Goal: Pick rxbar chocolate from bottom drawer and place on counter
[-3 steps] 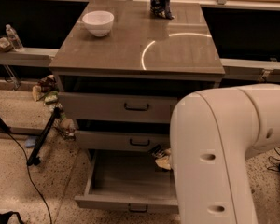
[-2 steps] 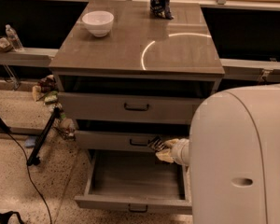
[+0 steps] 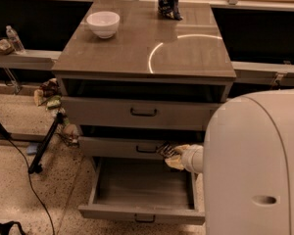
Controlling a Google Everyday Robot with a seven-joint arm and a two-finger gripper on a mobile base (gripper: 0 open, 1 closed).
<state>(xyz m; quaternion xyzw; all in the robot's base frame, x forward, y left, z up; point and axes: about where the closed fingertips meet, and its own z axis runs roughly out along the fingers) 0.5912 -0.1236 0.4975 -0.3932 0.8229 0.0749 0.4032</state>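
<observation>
Gripper (image 3: 167, 152): sits at the right end of the middle drawer (image 3: 117, 147) front, just beside its handle, above the rear right of the open bottom drawer (image 3: 142, 213). Released or clenched: clenched. A pale yellowish patch sits just under/behind it; can't tell if that is part of the gripper, packaging, or sth else.

Rxbar chocolate: not identifiable in view. The visible drawer floor is plain grey with nothing on it. The rear right corner is hidden by gripper + wrist (image 3: 192, 159), but the bar is most likely already in the grasp.

Step (judgement): at the drawer, lifting out. Nothing placed on counter (image 3: 137, 53) yet.

Next move (judgement): go up and back to clear the middle drawer's front edge, then over the top drawer (image 3: 137, 112) to open counter surface. Tight spot, since the middle drawer front overhangs it.

Arm pose: wrist is slanting downward, pointing left from the big white arm shell (image 3: 255, 165), which fills the lower right of the view but leaves the drawer's right side mostly in view.

Counter has a white bowl (image 3: 103, 23) rear left and a dark snack bag (image 3: 169, 1) rear centre (not the target). The front half around the light arc looks free for placing.
</observation>
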